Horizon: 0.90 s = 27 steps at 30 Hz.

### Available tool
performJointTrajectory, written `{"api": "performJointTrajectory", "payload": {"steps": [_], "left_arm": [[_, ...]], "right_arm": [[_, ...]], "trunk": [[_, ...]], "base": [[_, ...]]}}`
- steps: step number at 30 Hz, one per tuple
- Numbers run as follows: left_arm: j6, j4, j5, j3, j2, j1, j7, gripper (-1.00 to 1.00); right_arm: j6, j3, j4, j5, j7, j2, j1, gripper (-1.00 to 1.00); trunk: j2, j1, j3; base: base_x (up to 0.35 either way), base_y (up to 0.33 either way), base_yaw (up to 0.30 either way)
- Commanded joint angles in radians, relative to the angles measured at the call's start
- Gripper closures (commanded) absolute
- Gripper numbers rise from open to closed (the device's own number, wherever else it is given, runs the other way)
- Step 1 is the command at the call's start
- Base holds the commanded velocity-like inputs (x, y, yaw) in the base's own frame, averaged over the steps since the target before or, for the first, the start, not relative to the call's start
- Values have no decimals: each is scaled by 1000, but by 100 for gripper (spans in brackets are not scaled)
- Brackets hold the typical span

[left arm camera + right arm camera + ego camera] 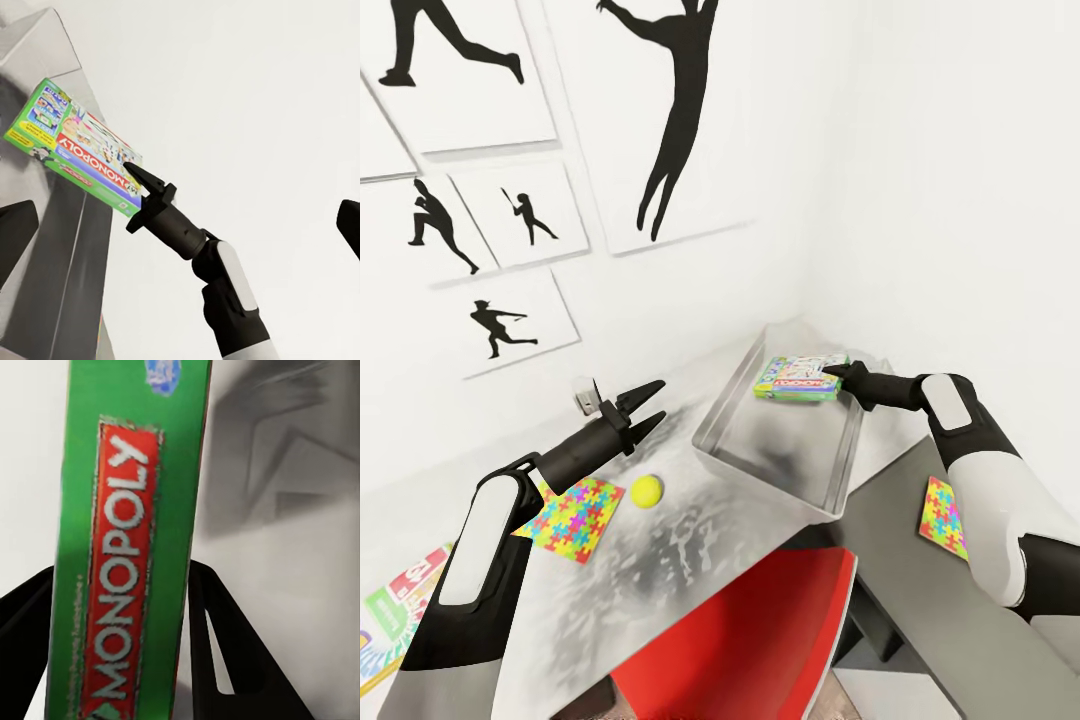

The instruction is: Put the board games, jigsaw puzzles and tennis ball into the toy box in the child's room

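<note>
Figure: board game held over the tray. The right gripper (838,374) is closed on one edge of the Monopoly box (797,377), its two jaws pressing the narrow side, as the right wrist view shows (127,570). The box hangs roughly level over the far end of the grey tray (760,455), near the room's corner; whether its underside touches the tray floor cannot be told. The tray sits on the pale worktop (690,530) with nothing else visible inside it.

The left gripper (645,405) hovers above the worktop with its jaws spread wide and nothing between them. The tennis ball (646,490) lies just below it, beside one jigsaw puzzle (575,518); the second puzzle (942,517) lies on the dark section of the worktop, under the right forearm. Another game box (400,600) shows at the near left edge.

Likely risks: the grip takes only one edge, so the box may pivot or slip if the arm moves sharply. Released from a height or too close to the far rim, it could land tilted against the sloping wall or tip over the edge toward the wall. A box left propped or lying crosswise would take room needed for the other games. The ball may roll if the left arm brushes it.
</note>
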Motion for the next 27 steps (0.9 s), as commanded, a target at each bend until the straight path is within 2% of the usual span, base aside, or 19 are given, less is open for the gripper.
{"api": "performJointTrajectory", "payload": {"steps": [1, 16, 27], "left_arm": [[5, 0, -4, 2, 0, -1, -6, -100], [5, 0, 0, 2, 6, -1, -6, -100], [5, 0, 0, 2, 7, -1, -6, -100]], "right_arm": [[5, -4, 0, 9, 9, 1, -1, 100], [4, -4, -2, 10, 9, 8, -1, 100], [4, -4, -14, 10, 13, 7, -2, 100]], "trunk": [[-2, 0, -3], [-2, 0, -27], [-2, 0, -32]], "base": [[0, 0, 0], [0, 0, 0], [0, 0, 0]]}}
